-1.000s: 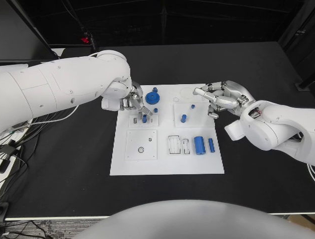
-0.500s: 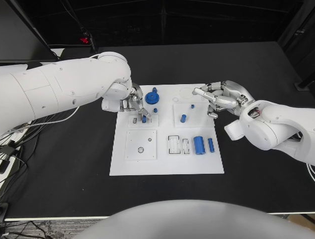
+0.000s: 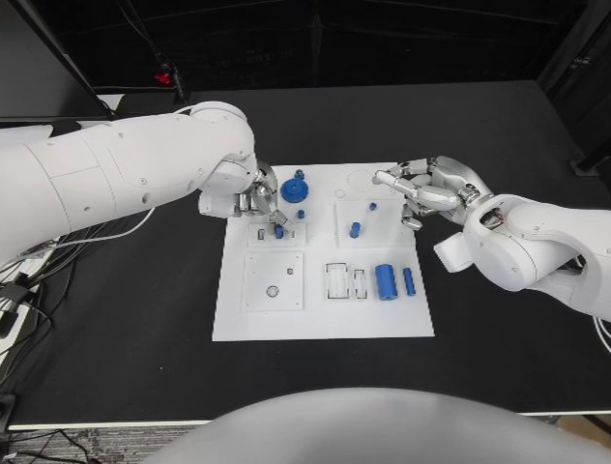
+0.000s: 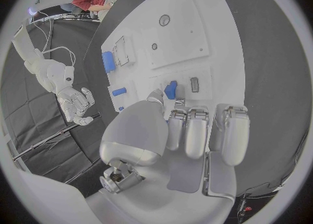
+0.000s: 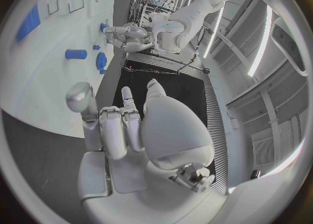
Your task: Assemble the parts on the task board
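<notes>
The white task board (image 3: 324,314) lies mid-table. My left hand (image 3: 260,203) hangs over its far-left corner, thumb and a finger pinching a small blue part (image 3: 277,230) that stands on a raised white block; the left wrist view shows the blue part (image 4: 171,89) at the fingertips. A blue knob-shaped part (image 3: 296,188) stands just beside that hand. My right hand (image 3: 427,191) hovers at the board's far-right edge, fingers curled in and holding nothing. A blue peg (image 3: 356,230), a thick blue cylinder (image 3: 385,281) and a thin blue pin (image 3: 409,281) lie on the board.
A tiny blue piece (image 3: 374,205) sits on the right-hand block. Near the board's middle are empty slots (image 3: 339,281) and a square plate with small holes (image 3: 276,281). Black table (image 3: 125,319) surrounds the board.
My left hand has stayed at the raised block, shifting only slightly; the small blue part stays in place. The right hand has not moved.
</notes>
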